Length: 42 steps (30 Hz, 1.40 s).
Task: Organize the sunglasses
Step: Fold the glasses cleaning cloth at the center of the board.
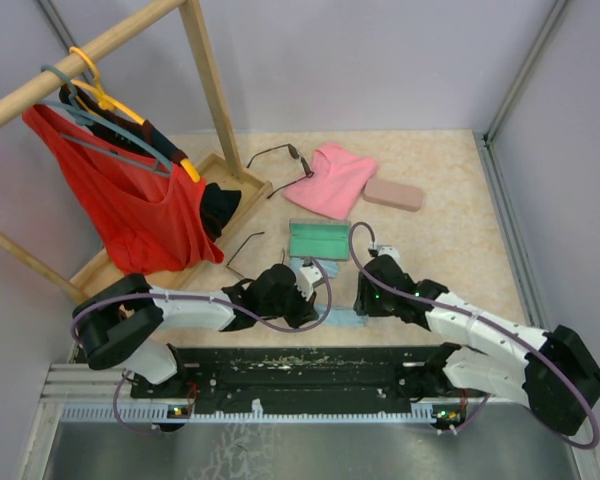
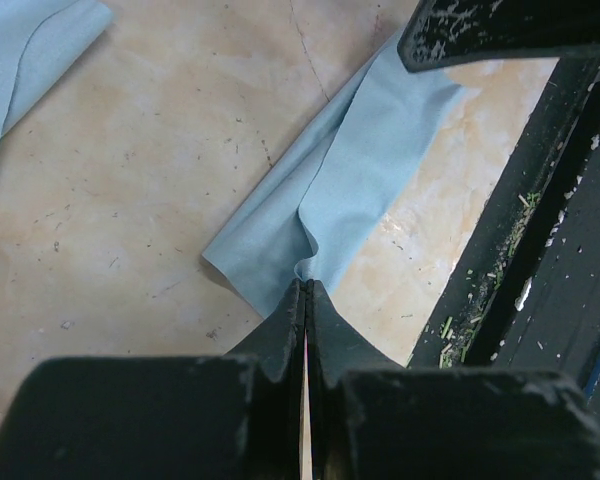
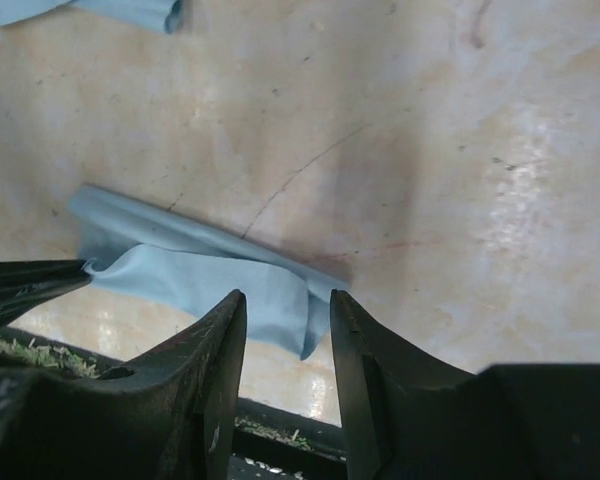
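Observation:
One pair of sunglasses [image 1: 278, 155] lies at the back beside a pink cloth [image 1: 330, 178]. A second pair [image 1: 242, 248] lies further forward, next to the red shirt. Neither gripper holds them. My left gripper [image 1: 312, 302] [image 2: 307, 285] is shut on the corner of a light-blue cloth [image 2: 350, 180] [image 1: 342, 320] near the table's front edge. The right gripper [image 1: 365, 303] [image 3: 287, 300] stands open at the cloth's [image 3: 210, 275] other end, where a loose corner droops between its tips, touching neither finger.
An open green-lined case [image 1: 320, 240] lies just behind the grippers, and a pink case [image 1: 393, 193] at the back right. Another light-blue cloth [image 2: 30, 60] lies nearby. A wooden rack [image 1: 205, 60] with a red shirt [image 1: 140, 210] fills the left. The black base rail [image 1: 300, 365] runs along the front.

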{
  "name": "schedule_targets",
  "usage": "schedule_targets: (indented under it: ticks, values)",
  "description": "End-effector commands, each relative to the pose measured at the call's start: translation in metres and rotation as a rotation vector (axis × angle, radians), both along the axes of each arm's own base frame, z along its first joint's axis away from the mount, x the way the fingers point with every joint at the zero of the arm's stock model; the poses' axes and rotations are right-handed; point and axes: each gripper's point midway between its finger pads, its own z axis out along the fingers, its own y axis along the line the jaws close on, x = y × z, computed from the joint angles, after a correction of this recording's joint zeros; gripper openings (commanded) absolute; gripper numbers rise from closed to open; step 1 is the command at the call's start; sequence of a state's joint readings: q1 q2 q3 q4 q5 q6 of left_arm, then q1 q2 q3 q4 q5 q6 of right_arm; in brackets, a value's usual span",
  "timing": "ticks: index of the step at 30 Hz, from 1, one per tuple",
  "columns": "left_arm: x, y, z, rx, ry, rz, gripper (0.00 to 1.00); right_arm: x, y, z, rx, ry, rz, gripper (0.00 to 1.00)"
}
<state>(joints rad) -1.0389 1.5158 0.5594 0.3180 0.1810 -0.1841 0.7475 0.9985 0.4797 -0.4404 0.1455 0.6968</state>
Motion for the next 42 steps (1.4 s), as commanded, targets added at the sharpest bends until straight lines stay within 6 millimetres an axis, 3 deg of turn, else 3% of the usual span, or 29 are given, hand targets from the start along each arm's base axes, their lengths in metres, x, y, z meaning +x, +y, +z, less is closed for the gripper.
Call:
schedule_targets:
  ticks: [1,11,23,42]
  values:
    - [0.0,-0.005,0.012,-0.049,-0.021,-0.002,0.01,0.009,0.035,0.025,0.106,-0.036,0.141,0.39]
    - [0.0,-0.004,0.01,-0.041,-0.022,0.002,0.01,0.012,0.041,0.013,0.06,0.011,0.201,0.33]
    - [0.0,-0.005,0.009,-0.041,-0.022,0.0,0.01,0.029,0.021,0.006,-0.089,-0.012,0.132,0.35]
    - [0.001,-0.006,0.007,-0.035,-0.019,0.0,0.01,0.017,0.028,-0.009,-0.077,0.072,0.185,0.31]
